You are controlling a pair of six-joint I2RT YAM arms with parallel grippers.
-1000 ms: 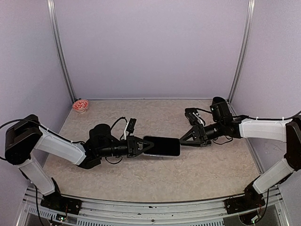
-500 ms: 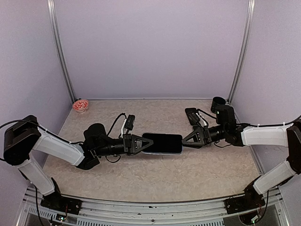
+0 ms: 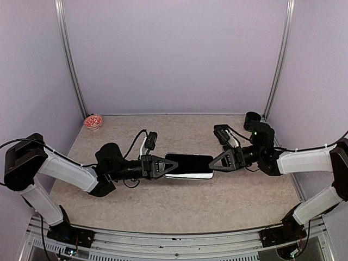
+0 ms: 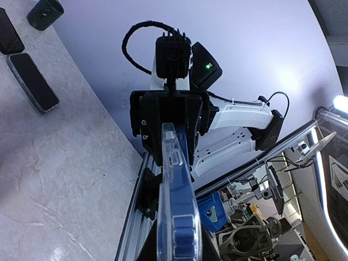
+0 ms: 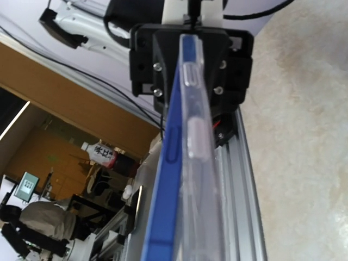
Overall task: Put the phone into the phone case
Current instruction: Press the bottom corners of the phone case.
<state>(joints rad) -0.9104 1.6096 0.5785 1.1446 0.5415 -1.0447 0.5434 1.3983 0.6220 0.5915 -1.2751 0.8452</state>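
From above, the phone (image 3: 188, 165) is held level over the counter (image 3: 179, 206), between the two arms. The left pincer (image 3: 162, 166) pinches its left end and the right pincer (image 3: 213, 162) pinches its right end. The left wrist view shows the clear phone case (image 4: 175, 185) edge-on, reaching to the opposite pincer. The right wrist view shows the phone's blue edge lying against the clear case.

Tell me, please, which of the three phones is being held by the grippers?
The phone clamped end to end between the left gripper and right gripper; the other two phones lie flat on the table beside the dark cup.
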